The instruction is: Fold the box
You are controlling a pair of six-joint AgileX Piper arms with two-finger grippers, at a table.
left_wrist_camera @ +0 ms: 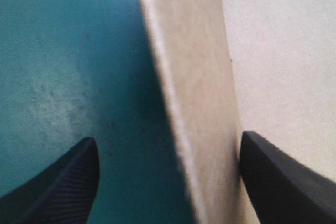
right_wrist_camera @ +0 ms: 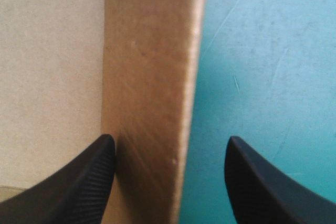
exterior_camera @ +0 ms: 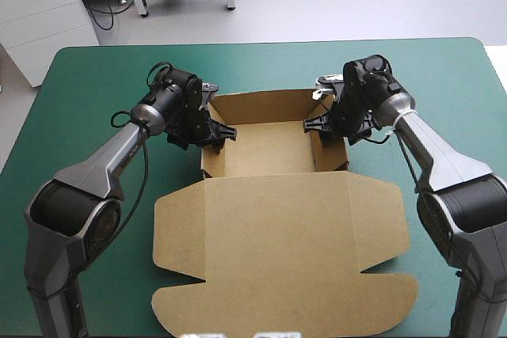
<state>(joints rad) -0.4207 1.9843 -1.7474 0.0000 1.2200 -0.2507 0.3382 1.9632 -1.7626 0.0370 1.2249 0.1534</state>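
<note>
The brown box [exterior_camera: 265,152] stands as an open tray in the middle of the table, its walls raised. Its lid [exterior_camera: 277,243] lies flat toward the near edge. My left gripper [exterior_camera: 215,134] is open and straddles the tray's left wall [left_wrist_camera: 194,103]: one finger inside against the board, the other outside over the teal-green cover. My right gripper [exterior_camera: 317,126] is open over the right wall [right_wrist_camera: 149,77] in the same way, with its inner finger [right_wrist_camera: 79,182] touching the wall. In the wrist views each gripper, left [left_wrist_camera: 169,139] and right [right_wrist_camera: 170,138], has a wall between its fingers.
The teal-green cover [exterior_camera: 95,85] shows on both sides of the tray and behind it. The flat lid with its side flaps [exterior_camera: 178,227] reaches almost to the table's near edge, between the two arms.
</note>
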